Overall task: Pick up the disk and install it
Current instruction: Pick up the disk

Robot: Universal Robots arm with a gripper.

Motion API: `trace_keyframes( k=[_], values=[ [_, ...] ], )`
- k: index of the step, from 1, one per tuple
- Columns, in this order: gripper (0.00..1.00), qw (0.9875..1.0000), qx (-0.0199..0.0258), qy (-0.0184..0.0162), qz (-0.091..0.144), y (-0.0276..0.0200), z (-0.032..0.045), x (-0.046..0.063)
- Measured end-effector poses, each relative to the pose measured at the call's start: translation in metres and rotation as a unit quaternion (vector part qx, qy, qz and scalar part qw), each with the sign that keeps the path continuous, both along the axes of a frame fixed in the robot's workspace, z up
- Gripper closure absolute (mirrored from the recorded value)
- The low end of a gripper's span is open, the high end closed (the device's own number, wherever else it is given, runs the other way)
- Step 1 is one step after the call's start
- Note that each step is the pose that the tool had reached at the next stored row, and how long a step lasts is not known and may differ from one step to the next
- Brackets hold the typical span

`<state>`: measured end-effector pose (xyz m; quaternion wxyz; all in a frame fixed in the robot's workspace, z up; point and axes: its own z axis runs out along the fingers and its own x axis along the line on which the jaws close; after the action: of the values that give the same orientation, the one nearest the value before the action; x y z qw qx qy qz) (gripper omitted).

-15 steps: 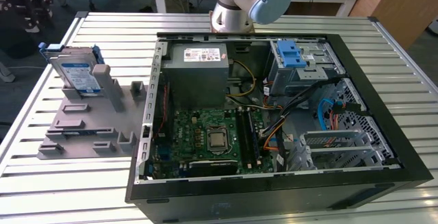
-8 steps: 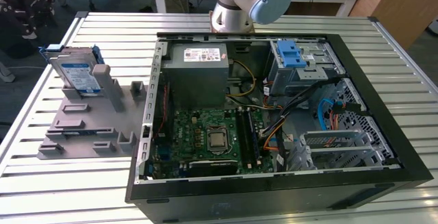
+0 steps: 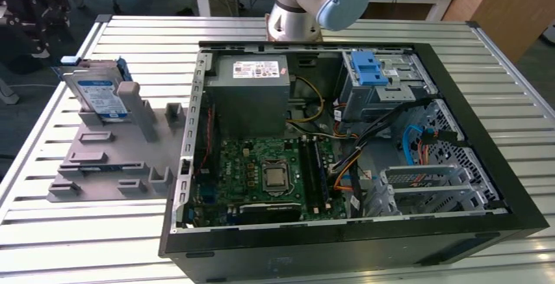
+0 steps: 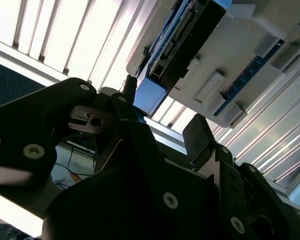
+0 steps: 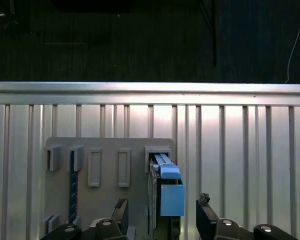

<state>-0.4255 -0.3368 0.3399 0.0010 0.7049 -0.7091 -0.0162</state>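
Lying open on the slatted metal table, the computer case holds a grey power supply box at its 11 o'clock corner in the exterior view. A green motherboard sits toward 7 o'clock. A metal drive cage with a blue latch stands at 1 o'clock, and loose cables run across the space toward 3 o'clock.

At 9 o'clock from the case, just beside its wall, a grey holder plate with raised slots lies flat on the table. One slot at the plate's 12 o'clock end holds the disk. Another slot carries a thin dark-blue memory stick. The robot arm rises from the table at 12 o'clock, behind the case.

The disk stands on edge in its slot. Its labelled face is turned toward 4 o'clock in the exterior view, its blue carrier frame shows along the upper rim, and its long axis appears upright.

In the first wrist view the gripper hangs over the disk's thin upper edge. Its black fingers are spread apart, one on each side of the blue carrier end, with a gap showing on both sides. Nothing stands between the fingers and the disk.
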Motion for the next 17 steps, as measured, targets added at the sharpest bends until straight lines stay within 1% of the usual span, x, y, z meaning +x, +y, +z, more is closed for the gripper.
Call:
trace_keyframes(
  k=[1,3,11,15,17],
  values=[
    [0.36,1.0000,0.0000,0.0000,0.001,-0.0001,-0.0048,0.000],
    [0.36,1.0000,0.0000,0.0000,0.001,-0.0002,-0.0083,0.000],
    [0.36,1.0000,0.0000,0.0000,0.001,0.0000,-0.0197,-0.002],
    [0.36,1.0000,0.0000,0.0000,-0.003,0.0026,-0.0255,-0.002],
    [0.36,1.0000,0.0000,0.0000,-0.005,0.0029,-0.0283,-0.003]
  ],
)
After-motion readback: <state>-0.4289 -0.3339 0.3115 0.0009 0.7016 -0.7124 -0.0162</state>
